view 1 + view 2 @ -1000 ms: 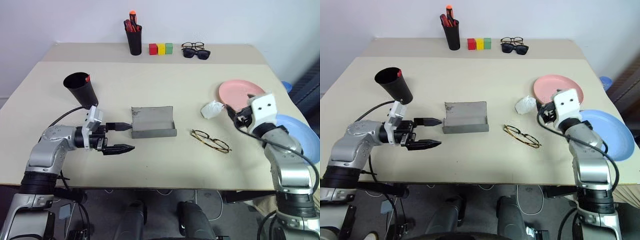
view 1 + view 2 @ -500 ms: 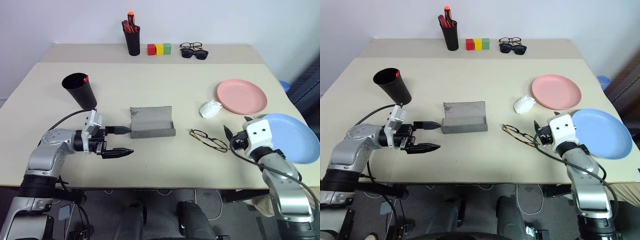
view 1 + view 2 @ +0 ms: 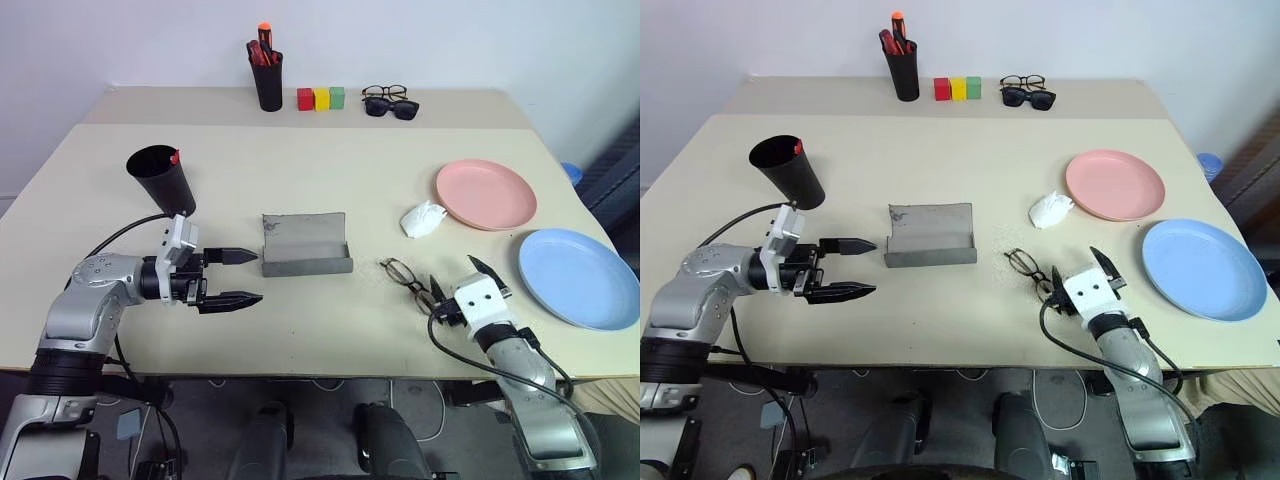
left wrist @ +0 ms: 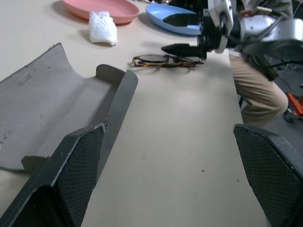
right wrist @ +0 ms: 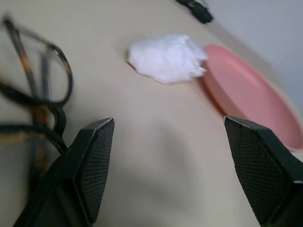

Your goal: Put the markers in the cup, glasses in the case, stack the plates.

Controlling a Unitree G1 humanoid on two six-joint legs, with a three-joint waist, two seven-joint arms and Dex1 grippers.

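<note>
With its fingers apart, the left gripper waits beside the open case while the right gripper, fingers spread and empty, sits beside the glasses on the bench, apparently to shift over them and close.

Beige table with open case

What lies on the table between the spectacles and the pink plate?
A crumpled white wad lies between the spectacles and the pink plate, close to the plate's near-left rim, as seen in the left eye view.
</note>
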